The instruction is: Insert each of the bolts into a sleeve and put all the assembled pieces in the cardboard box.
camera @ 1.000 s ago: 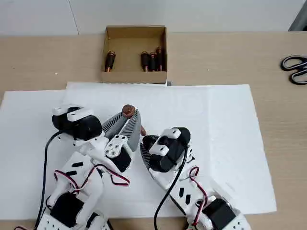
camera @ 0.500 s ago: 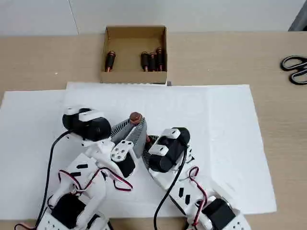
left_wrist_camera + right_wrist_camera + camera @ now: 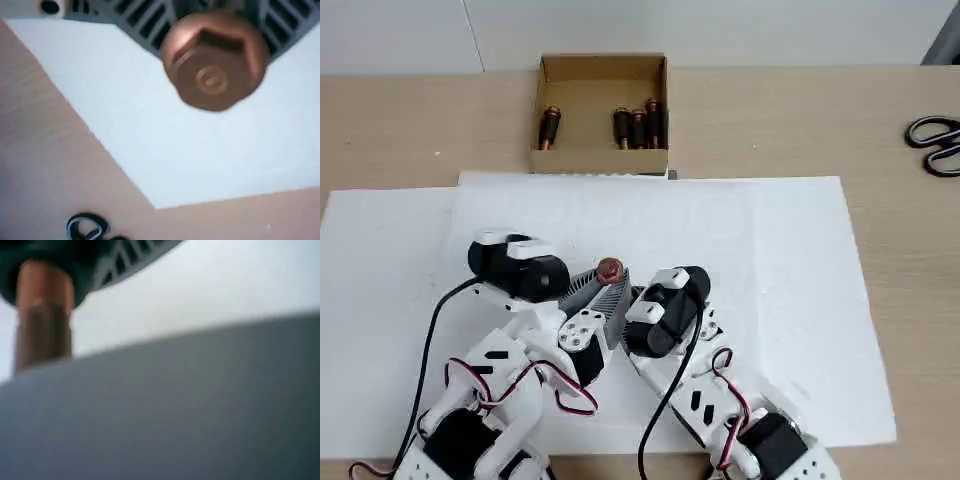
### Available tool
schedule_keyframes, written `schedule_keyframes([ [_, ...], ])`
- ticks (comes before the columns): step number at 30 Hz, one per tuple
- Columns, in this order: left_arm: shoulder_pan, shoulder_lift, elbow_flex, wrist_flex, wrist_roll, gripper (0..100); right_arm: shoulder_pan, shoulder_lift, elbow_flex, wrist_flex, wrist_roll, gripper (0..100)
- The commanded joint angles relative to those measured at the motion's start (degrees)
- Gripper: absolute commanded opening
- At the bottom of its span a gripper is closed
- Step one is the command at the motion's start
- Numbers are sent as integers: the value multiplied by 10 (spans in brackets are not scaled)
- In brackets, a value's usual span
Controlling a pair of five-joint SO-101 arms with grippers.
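Four assembled pieces [image 3: 638, 126] already lie in the cardboard box [image 3: 601, 160] at the far side of the counter. Nearer, on the white sheet [image 3: 800, 300], the left claw [image 3: 609, 276] is clamped on a bolt [image 3: 215, 65], head up, close against the right arm [image 3: 665, 305]. I cannot tell whether that arm's claw is apart or clamped. The insertion step looks to be in hand. The next move calls for lining bolt and sleeve up end to end before pushing.

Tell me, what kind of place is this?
Probably a workshop or lab bench for robot practice. Two small robot arms sit at a wooden table, with a cardboard box of bolt pieces and scissors nearby.
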Motion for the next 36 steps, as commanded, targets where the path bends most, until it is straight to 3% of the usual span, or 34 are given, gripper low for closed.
schedule_keyframes([
  [1,25,4,5,33,5,6,-2,-6,-12,-12,4,2],
  [21,55,0,59,34,5,11,-2,-7,9,-17,22,2],
  [29,55,0,58,36,8,263,-2,-7,9,-17,22,2],
  [36,39,4,20,38,6,268,-2,-7,9,-17,22,2],
])
